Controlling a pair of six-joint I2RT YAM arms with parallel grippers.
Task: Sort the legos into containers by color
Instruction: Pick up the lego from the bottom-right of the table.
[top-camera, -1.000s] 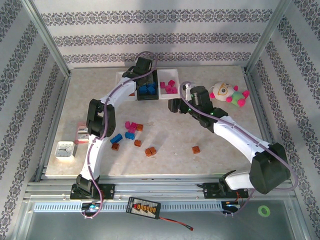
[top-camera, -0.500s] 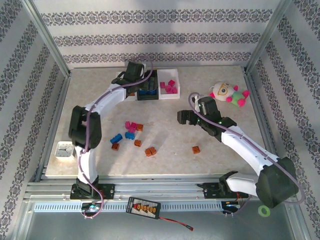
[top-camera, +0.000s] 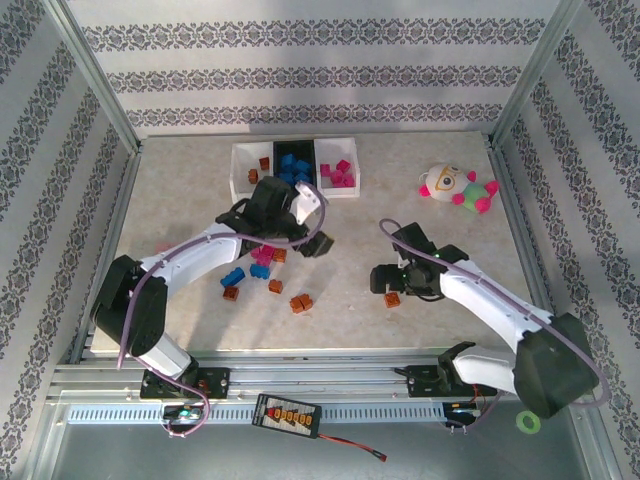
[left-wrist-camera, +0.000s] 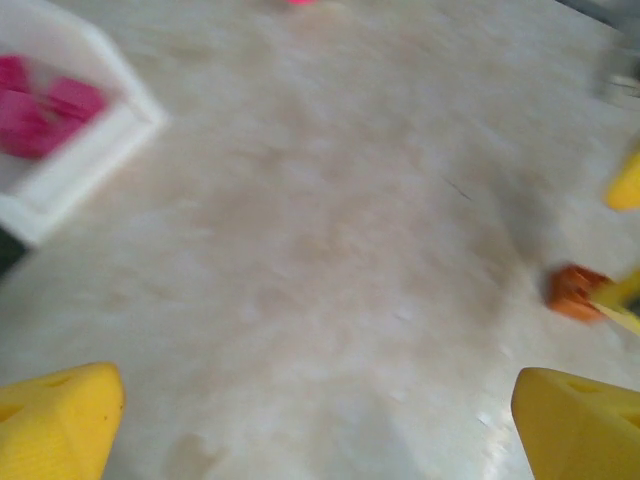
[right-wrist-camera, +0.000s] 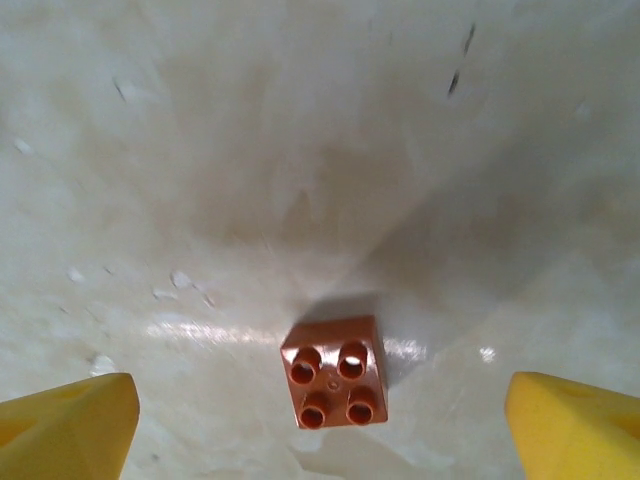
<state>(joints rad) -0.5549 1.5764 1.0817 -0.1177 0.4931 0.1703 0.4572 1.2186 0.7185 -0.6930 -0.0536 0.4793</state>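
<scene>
Both arms have come back from the containers (top-camera: 237, 172) since a second ago. Left claw (top-camera: 312, 240) hangs mid-table (top-camera: 450, 320) just right of the loose legos (top-camera: 262, 258), fingers (left-wrist-camera: 60, 420) spread wide, empty. Right claw (top-camera: 386, 282) (also wide apart) is low over a lone orange-brown brick (right-wrist-camera: 335, 372), which lies between the fingertips, clear of both.

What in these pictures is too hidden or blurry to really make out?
Left wrist view: motion blur smears the pink plastic bricks in the white rectangular bin, which the left edge cuts off, so they cannot be counted.
Top view: the left arm overlaps the loose brick cluster; anything beneath it is hidden.
Top view: the right gripper partly covers the orange-brown studded brick, though the right wrist view shows it plainly.
</scene>
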